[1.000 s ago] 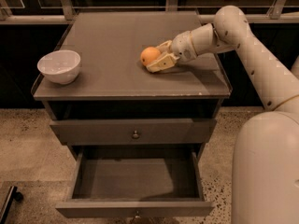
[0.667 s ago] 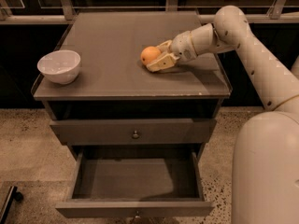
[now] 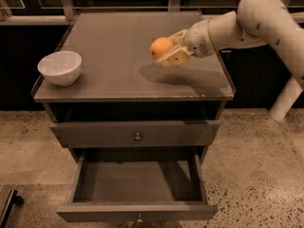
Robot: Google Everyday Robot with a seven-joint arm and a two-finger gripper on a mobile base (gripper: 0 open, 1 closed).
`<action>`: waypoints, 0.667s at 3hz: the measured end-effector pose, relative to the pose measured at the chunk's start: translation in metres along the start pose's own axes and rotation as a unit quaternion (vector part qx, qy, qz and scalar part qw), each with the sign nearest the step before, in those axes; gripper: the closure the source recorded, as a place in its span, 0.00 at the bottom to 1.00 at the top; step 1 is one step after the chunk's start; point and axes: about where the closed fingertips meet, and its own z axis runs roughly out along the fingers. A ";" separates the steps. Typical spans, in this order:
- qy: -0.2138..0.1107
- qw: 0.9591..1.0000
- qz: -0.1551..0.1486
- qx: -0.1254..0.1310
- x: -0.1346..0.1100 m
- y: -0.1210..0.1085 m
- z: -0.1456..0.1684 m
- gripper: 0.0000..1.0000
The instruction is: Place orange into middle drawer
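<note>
No text, label, brand mark, number or sign is showing legibly anywhere. The gripper (image 3: 166, 50) is hanging above the right part of the table (image 3: 109, 75), clasping the orange (image 3: 161, 46), and its pale casing is carrying no readable marking. The white bowl (image 3: 60, 67), the shut upper drawer (image 3: 95, 134) and the open middle drawer (image 3: 95, 212) are likewise showing plain, unlettered surfaces.
</note>
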 end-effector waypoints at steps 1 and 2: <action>-0.018 0.996 -0.022 0.082 -0.056 0.035 -0.057 1.00; -0.046 0.989 -0.035 0.136 -0.083 0.081 -0.074 1.00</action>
